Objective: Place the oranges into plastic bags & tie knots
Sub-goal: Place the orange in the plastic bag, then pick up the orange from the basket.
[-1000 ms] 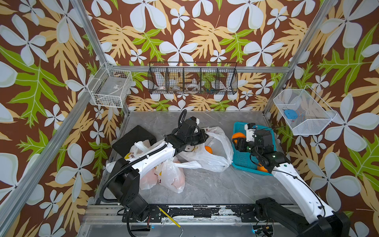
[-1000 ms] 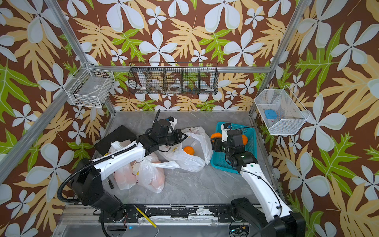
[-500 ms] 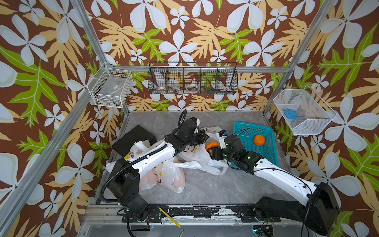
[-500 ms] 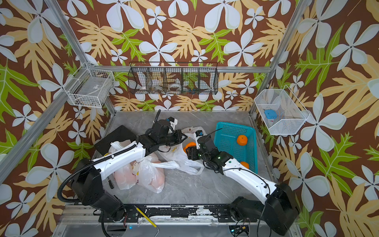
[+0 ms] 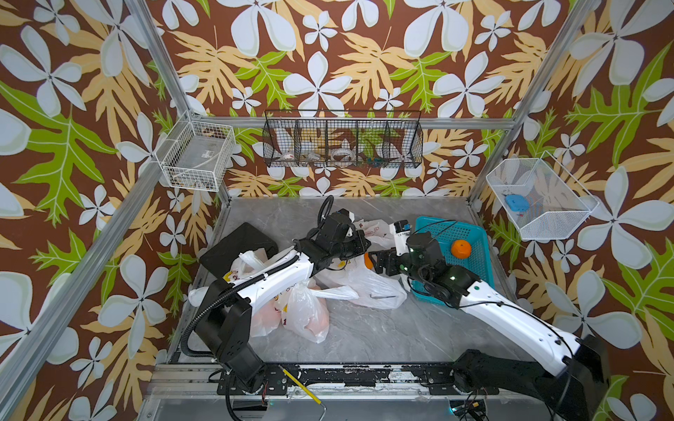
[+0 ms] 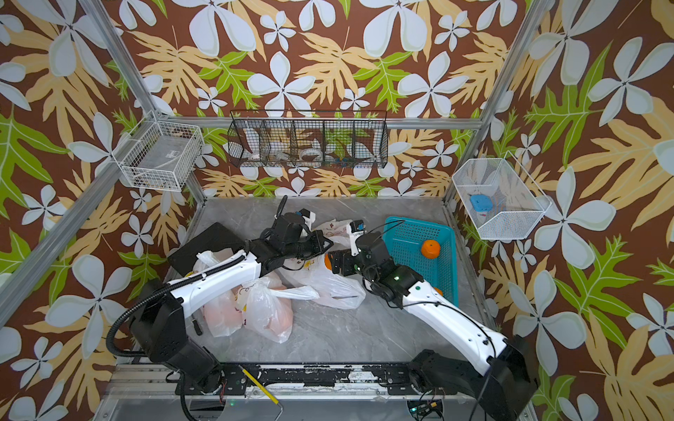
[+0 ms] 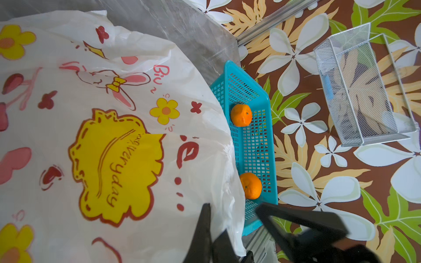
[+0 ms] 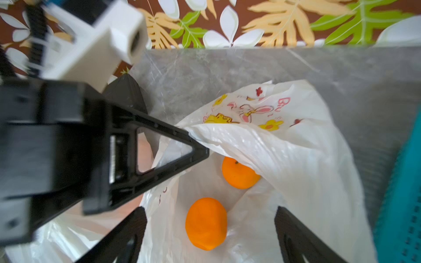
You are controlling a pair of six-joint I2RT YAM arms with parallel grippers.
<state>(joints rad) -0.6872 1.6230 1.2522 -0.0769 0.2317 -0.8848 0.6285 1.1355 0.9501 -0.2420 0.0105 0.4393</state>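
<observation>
in both top views the left gripper (image 5: 361, 247) is clenched on the rim of the open bag (image 5: 368, 289). this bag lies on the grey table (image 5: 364, 335) between the two arms. the right gripper (image 5: 375, 260) is just beside the left one, over the bag mouth, and a bit of orange colour shows at its fingers. the teal basket (image 5: 470, 233) stands to the right of the bag, with the back orange (image 5: 460, 248) inside. in a top view the front orange (image 6: 437, 291) peeks out behind the right arm. two filled bags (image 5: 304, 313) lie touching each other beside the left arm.

in the left wrist view the closed fingers (image 7: 206, 225) pinch the edge of the printed open bag (image 7: 114, 136). the back orange (image 7: 241, 115) and the front orange (image 7: 250, 185) lie apart in the basket.

in the right wrist view the jaws of the right gripper (image 8: 209, 211) stand wide apart and hold nothing. between them, inside the bag, lies the near orange (image 8: 206, 224). the deep orange (image 8: 239, 173) lies further in, under the lifted rim. the left gripper (image 8: 198, 150) holds this rim up.
</observation>
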